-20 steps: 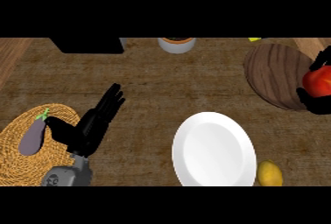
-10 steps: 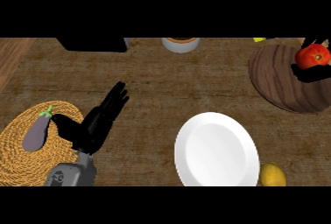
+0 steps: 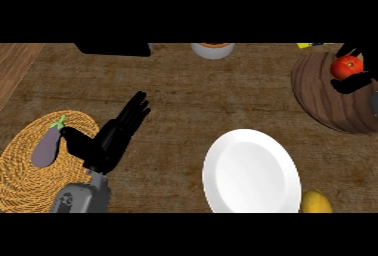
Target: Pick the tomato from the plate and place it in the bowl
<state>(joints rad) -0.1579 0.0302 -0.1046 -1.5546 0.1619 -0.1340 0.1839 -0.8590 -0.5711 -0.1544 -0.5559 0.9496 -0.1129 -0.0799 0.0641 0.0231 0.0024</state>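
The right hand (image 3: 353,80) is grasping the tomato (image 3: 346,66) in curled fingers over the wooden bowl (image 3: 325,100), well apart from the white plate (image 3: 251,170). Best to lower it inside the rim before releasing. The left hand (image 3: 111,137) is resting with fingers straight beside an eggplant (image 3: 46,147) on a woven mat (image 3: 22,180); the desk (image 3: 214,95) is looking like rough brown wood.
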